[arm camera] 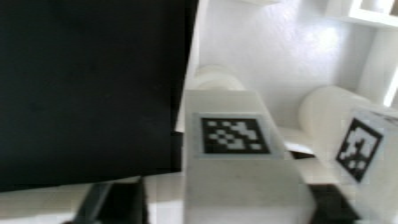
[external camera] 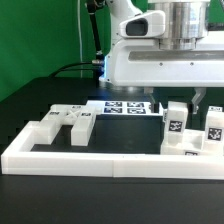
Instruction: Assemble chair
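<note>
Loose white chair parts lie inside a walled area of the black table. An upright white tagged block (external camera: 177,122) stands at the exterior view's right, and my gripper (external camera: 181,103) comes down over it from above. In the wrist view this block (arm camera: 231,130) fills the gap between my dark fingers (arm camera: 125,200), which are closing but not yet on its sides, so my gripper (arm camera: 228,203) is still partly open. A second tagged part (arm camera: 356,142) stands right beside it, also seen as the tagged part (external camera: 214,126). A slotted chair piece (external camera: 70,122) and a small block (external camera: 42,131) lie at the exterior view's left.
A long low white border rail (external camera: 100,160) runs along the front and up the left side. The marker board (external camera: 125,107) lies flat behind the parts, under the arm. Black cables (external camera: 70,68) trail over the table at the back before a green backdrop.
</note>
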`<state>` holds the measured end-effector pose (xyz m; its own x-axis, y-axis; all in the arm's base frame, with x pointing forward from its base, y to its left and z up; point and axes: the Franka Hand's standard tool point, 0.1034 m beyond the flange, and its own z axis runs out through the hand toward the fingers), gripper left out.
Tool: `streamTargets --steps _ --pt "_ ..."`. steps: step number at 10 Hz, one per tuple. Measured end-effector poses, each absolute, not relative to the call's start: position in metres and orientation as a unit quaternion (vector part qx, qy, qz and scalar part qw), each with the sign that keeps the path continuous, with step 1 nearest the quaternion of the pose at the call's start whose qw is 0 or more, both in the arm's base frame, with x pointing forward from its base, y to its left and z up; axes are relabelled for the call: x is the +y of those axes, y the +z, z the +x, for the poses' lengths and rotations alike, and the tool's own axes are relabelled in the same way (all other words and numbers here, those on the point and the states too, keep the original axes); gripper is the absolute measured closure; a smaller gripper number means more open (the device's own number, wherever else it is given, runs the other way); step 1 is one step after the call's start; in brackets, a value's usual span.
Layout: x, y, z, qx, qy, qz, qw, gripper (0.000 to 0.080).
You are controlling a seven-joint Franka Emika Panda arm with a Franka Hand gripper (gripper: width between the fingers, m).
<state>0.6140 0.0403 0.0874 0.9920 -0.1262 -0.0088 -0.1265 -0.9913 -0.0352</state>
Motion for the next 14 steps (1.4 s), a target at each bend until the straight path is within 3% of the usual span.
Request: streamTargets --steps 1,7,14 --pt "0.04 0.087 0.614 0.063 0.003 -0.998 0.018 0.0511" --pt "0.037 0.087 0.613 0.258 -0.003 -0.966 0.014 0.0511" --pt "0.019 0.086 0.596 0.493 0.013 -0.87 -0.026 0.0506"
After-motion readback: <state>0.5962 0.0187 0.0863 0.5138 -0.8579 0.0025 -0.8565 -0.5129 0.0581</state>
